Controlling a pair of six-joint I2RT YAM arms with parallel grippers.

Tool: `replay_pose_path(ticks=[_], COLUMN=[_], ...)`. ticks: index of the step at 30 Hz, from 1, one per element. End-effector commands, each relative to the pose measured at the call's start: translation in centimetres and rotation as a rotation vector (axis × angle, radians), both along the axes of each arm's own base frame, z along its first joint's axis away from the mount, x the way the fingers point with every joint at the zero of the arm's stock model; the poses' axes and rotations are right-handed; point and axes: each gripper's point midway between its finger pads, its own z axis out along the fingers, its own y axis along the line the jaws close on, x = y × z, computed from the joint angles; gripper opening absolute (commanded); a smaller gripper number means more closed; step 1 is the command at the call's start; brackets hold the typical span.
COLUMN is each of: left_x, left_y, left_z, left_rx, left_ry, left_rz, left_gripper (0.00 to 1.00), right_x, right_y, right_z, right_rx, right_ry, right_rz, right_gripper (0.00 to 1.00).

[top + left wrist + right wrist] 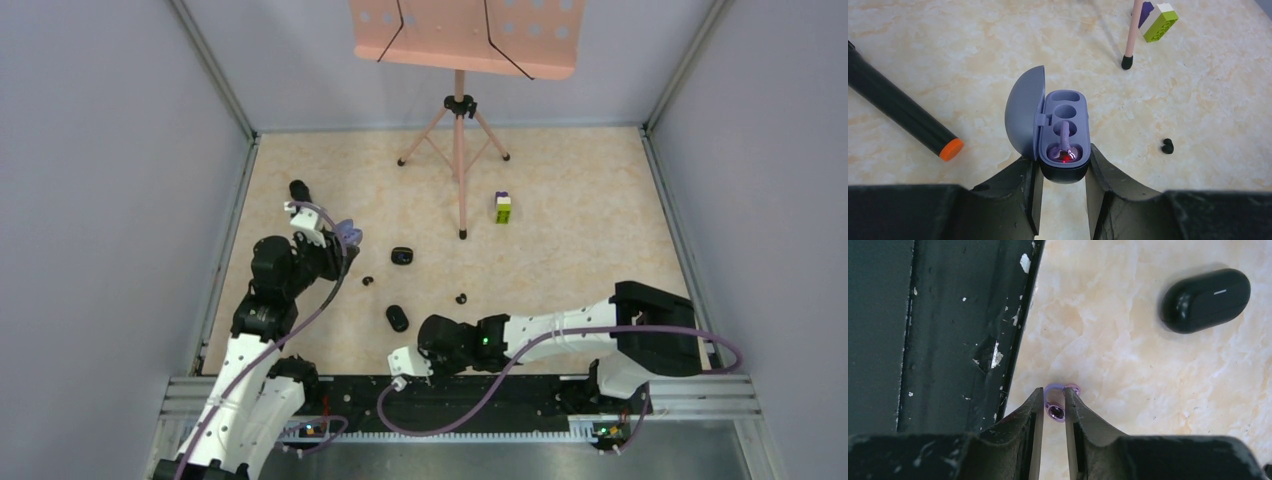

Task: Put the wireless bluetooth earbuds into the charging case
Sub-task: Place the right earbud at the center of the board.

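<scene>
We see the left jaws gripping.
Our left gripper point(1063, 170) clamps open charging case point(1066, 107), pale earbud point(1064, 142) seated; right gripper point(1053, 402) is open over purple earbud point(1054, 411).

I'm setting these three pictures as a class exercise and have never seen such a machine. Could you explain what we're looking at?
Two robot arms are bolted at a beige table. The top picture looks down from above; the other two come from cameras on each wrist. The left gripper clamps an open lilac charging case with one pale purple earbud seated inside. The right gripper is open over the second purple earbud near a closed black oval case. Tiny black earbuds, a green-and-purple block and a pink music stand sit on it.
</scene>
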Motion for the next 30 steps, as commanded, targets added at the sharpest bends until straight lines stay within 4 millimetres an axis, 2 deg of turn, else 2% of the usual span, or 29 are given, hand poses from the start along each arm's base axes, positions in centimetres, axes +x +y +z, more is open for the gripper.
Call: replay_pose_path(ticks=[1, 12, 15, 19, 21, 25, 27, 30], left_x=[0.3, 0.6, 0.6, 0.7, 0.7, 0.7, 0.5, 0.0], left_y=[0.2, 0.1, 0.1, 0.1, 0.1, 0.0, -0.4, -1.6], left_z=[0.6, 0.5, 0.3, 0.1, -0.1, -0.4, -0.3, 0.4], left_rx=[-0.008, -0.015, -0.017, -0.016, -0.010, -0.009, -0.022, -0.033], left_ry=[-0.034, -0.033, -0.030, -0.029, -0.022, -0.008, -0.006, -0.031], left_rz=[0.014, 0.008, 0.009, 0.009, 0.008, 0.004, -0.020, -0.103], left_gripper=[0.00, 0.00, 0.00, 0.00, 0.00, 0.00, 0.00, 0.00], right_x=[0.0, 0.3, 1.1, 2.5, 3.0, 2.5, 1.8, 1.0], right_y=[-0.4, -1.6, -1.9, -2.5, -2.4, -1.8, -2.0, -3.4], right_z=[-0.2, -1.4, -1.7, -1.7, -0.9, 2.3, 4.3, 6.4], right_rx=[0.000, -0.017, -0.013, -0.007, 0.011, 0.073, 0.113, 0.174], right_ry=[-0.026, -0.029, -0.011, 0.026, 0.030, 0.050, 0.065, 0.069], right_rz=[-0.017, -0.055, -0.103, -0.159, -0.147, -0.073, -0.015, 0.057], right_gripper=[0.22, 0.27, 0.20, 0.02, 0.00, 0.00, 0.00, 0.00])
